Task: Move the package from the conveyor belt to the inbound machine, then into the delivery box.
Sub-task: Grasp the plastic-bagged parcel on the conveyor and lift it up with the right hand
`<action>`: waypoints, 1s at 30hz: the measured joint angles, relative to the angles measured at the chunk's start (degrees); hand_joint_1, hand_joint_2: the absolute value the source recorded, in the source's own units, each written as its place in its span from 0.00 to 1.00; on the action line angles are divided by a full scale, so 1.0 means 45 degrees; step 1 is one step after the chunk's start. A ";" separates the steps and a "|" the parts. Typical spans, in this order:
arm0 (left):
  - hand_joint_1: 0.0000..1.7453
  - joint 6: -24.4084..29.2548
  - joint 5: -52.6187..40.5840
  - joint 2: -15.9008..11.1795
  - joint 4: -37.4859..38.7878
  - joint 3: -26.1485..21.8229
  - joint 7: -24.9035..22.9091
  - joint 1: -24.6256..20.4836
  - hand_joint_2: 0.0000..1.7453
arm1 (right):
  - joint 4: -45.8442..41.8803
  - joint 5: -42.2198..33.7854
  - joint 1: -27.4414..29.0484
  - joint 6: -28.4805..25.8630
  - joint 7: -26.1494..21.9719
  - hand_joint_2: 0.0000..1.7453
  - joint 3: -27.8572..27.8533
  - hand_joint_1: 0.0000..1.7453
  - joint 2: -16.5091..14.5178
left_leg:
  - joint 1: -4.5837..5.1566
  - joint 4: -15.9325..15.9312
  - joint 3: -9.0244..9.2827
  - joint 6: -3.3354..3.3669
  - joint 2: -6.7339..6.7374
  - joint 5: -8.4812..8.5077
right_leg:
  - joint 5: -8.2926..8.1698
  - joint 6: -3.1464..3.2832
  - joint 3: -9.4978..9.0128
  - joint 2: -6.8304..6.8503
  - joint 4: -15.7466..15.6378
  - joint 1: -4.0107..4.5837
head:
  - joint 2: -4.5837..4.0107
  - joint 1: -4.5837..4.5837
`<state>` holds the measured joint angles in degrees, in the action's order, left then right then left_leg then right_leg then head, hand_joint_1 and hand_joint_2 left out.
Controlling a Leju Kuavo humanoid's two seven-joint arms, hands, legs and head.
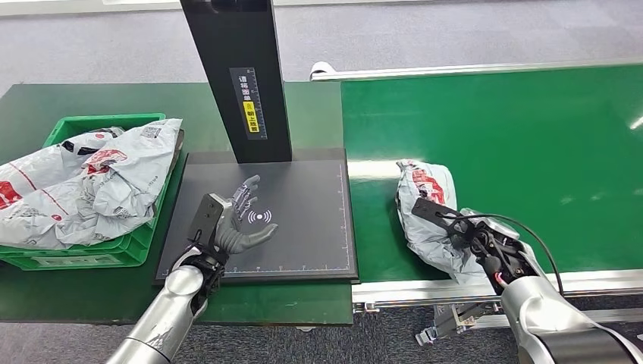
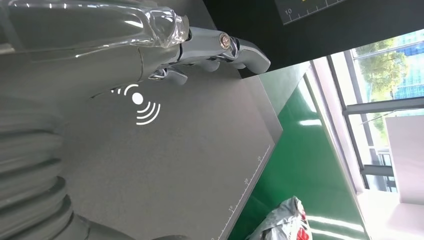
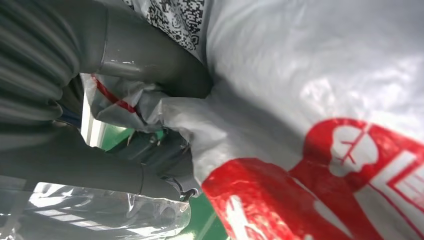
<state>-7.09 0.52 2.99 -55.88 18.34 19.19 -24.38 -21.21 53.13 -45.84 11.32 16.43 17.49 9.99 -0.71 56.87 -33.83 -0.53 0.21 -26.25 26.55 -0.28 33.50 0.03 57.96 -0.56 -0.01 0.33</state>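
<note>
The package [image 1: 426, 199], a crumpled grey mailer bag with red print, lies on the green conveyor belt [image 1: 515, 144] near its left end. My right hand [image 1: 476, 241] is on the bag's near end. In the right wrist view the thumb [image 3: 145, 57] presses into the package [image 3: 310, 85], and the fingers below it pinch a fold of the bag. My left hand [image 1: 241, 221] hovers over the inbound machine's black scanning plate [image 1: 311, 235], fingers [image 2: 225, 47] spread, holding nothing. The package's end [image 2: 286, 222] lies just past the plate [image 2: 175, 170].
The machine's black column [image 1: 239, 76] rises at the back of the plate. A green delivery box [image 1: 106, 120] at the left holds several grey mailer bags [image 1: 83, 189] heaped above its rim. The belt's metal front rail [image 1: 425, 288] runs below my right hand.
</note>
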 joint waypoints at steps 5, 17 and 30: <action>0.00 -0.0012 0.0000 0.0001 0.0002 0.0000 0.0000 -0.0008 1.00 | 0.0007 0.0035 0.0039 0.0033 -0.0221 1.00 -0.0012 1.00 -0.0002 | 0.0000 0.0000 0.0000 0.0000 0.0000 0.0000 | 0.0000 0.0000 -0.0001 0.0000 0.0000 0.0000 | 0.0002 0.0000; 0.00 0.0336 -0.0110 -0.0052 -0.0108 -0.0033 0.0209 0.0222 1.00 | -0.0204 -0.0048 0.0193 -0.1468 -0.2371 1.00 -0.0284 1.00 -0.0177 | 0.0000 -0.0002 -0.0013 0.0000 0.0011 0.0000 | -0.0001 0.0000 -0.0005 -0.0002 0.0004 0.0001 | 0.0000 -0.0001; 0.00 0.2794 -0.0403 -0.0392 -0.2346 -0.0736 0.1814 0.1389 1.00 | -0.4118 -0.3938 0.0998 -0.5418 -0.7207 1.00 -0.2313 1.00 -0.1040 | 0.0000 -0.0004 -0.0018 0.0000 -0.0010 0.0001 | 0.0002 0.0000 0.0003 0.0011 0.0002 0.0001 | 0.0000 0.0001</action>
<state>5.49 -1.29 1.22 -66.43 15.03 27.35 -18.13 -39.74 35.41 -41.35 -13.06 -16.00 7.08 5.31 -0.71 56.86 -33.91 -0.53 0.16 -26.24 26.56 -0.28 33.51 0.08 57.97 -0.55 -0.01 0.33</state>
